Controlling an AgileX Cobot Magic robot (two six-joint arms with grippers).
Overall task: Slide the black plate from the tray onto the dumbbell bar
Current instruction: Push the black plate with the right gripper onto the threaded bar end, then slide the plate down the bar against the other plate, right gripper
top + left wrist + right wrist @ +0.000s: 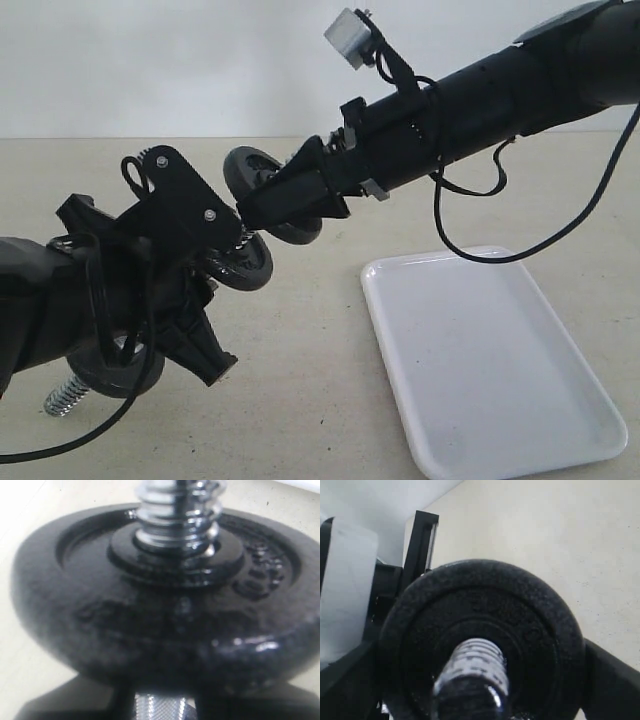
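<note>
1. The small round matte-black cast-iron plate (250,170) is off the white rectangular plastic tray (400,268) and held in the air beside it, above the beige table (300,410).
2. The right gripper (270,200) has its jaws pinching this plate by its rim, one jaw on each side of the disc.
3. The left gripper (195,290), the arm farther from the tray, has its jaws closed on the knurled middle of the slim chrome dumbbell bar (62,397).
4. Key relation: the bar's long axis slopes up from its threaded end low over the table, far from the tray, to a raised threaded end on the tray side. In the right wrist view that raised end pokes through the plate's central hole, so hole and bar look aligned.
5. A second black disc (245,265) sits on the bar just past the held plate, on the side away from the tray. Whether the two touch cannot be told.
6. Judgement: the plate should slide along the bar's axis, away from the tray, until it seats against that disc.
7. Surfaces: the plates are pebbly and dull with raised rims, while the bar is glossy with spiral ridges that could snag the hole.
</note>
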